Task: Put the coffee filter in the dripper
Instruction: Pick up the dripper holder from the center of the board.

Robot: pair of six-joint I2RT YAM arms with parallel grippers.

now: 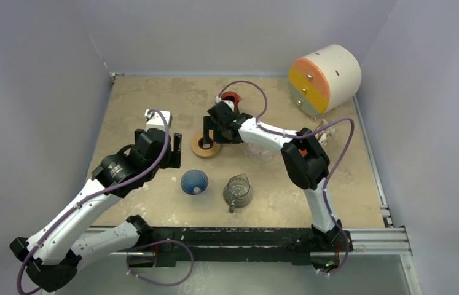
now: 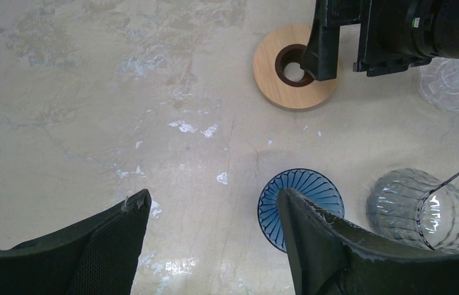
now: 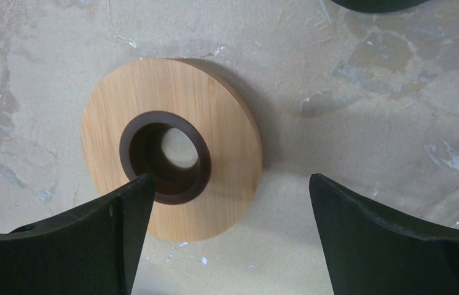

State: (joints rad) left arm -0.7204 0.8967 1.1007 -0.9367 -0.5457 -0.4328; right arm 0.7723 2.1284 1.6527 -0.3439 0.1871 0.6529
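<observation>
your right end effector (image 3: 230,190) is hanging over the tan wooden ring (image 3: 227,123) at the middle of the desk (image 1: 153,92), its jaws standing wide apart with nothing between them. in the right wrist view one finger is crossing the ring's near edge by its dark inner collar, while the other is sitting out over bare desk; whether the first is touching the wood cannot be told.

your left end effector (image 2: 211,196) is hovering left of the centre, also spread wide and gripping nothing. the dripper (image 1: 194,181), a deep-blue ribbed cone, is standing mouth up on the desk nearer the arm bases than the ring, apart from it. in the left wrist view one finger is overlapping part of the dripper's rim, and the other is sitting well to the side.

a clear glass pitcher (image 1: 238,190) is standing just beside the dripper on its right. a clear ribbed glass dish (image 2: 454,86) is lying under the right arm, near the ring. a round drawer unit (image 1: 325,77) with orange, yellow and grey fronts is sitting at the far right corner.
</observation>
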